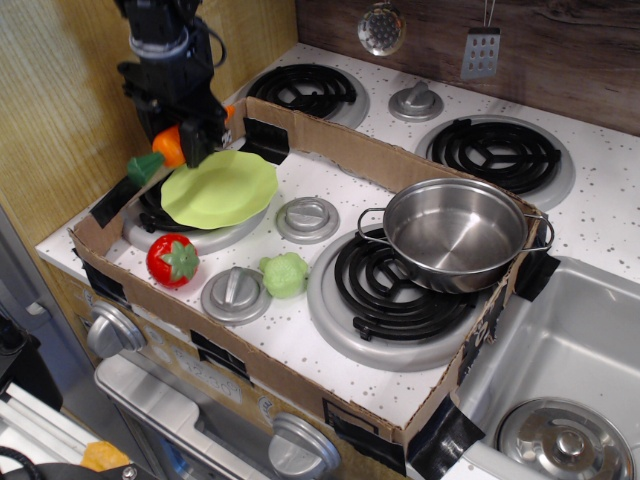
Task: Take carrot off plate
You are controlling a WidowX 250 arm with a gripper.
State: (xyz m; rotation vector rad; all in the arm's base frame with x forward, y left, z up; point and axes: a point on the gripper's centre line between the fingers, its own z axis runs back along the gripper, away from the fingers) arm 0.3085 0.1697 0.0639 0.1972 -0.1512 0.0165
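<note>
Gripper: black, far left of the scene, closed on the carrot, fingers pointing down.
Carrot: clamped in the gripper, lifted clear above the far-left rim of the plate, not touching it.
Carrot axis: long axis running left-near to right-far; dark green stem end at the left and lower, orange tip partly hidden behind the gripper.
Plate: lime green, resting tilted on the near-left burner.
Tomato: near the plate, on the tabletop.
</note>
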